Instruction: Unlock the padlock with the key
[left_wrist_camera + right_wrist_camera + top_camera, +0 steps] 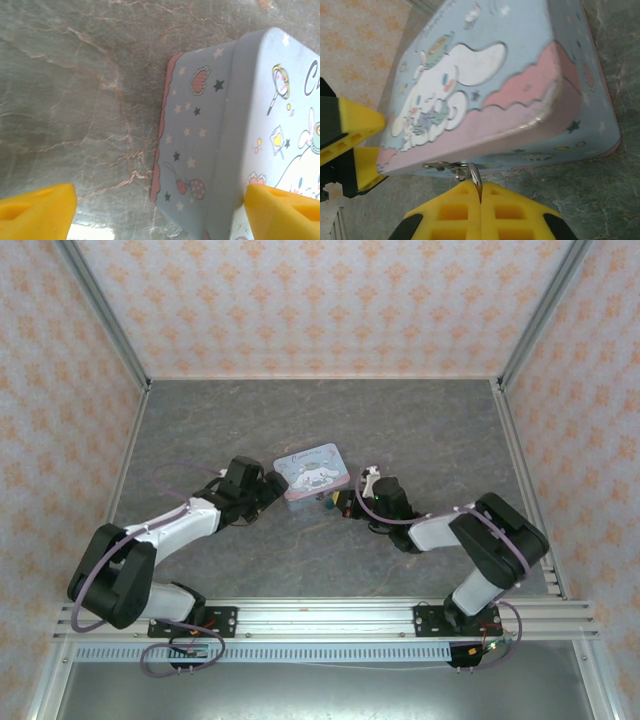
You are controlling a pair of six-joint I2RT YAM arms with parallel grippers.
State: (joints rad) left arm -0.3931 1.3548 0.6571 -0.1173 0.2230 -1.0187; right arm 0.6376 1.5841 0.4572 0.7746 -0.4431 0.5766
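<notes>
The left fingers [37, 210] stand apart, straddling the left end of the tin box [312, 470] on the bench [420, 430]. The padlock [329, 505] hangs at the tin's near edge. The right fingers [512, 215] are pressed together on a silver loop [475, 176] beside the hasp [440, 165]. I cannot tell what that loop belongs to, and the lock looks not yet opened.

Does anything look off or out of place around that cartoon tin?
Nothing spilled or broken. The tin box sits skewed to the table edges, and the right claw is pinched shut on a thin metal loop at its latch; whether key or padlock, unclear.
</notes>
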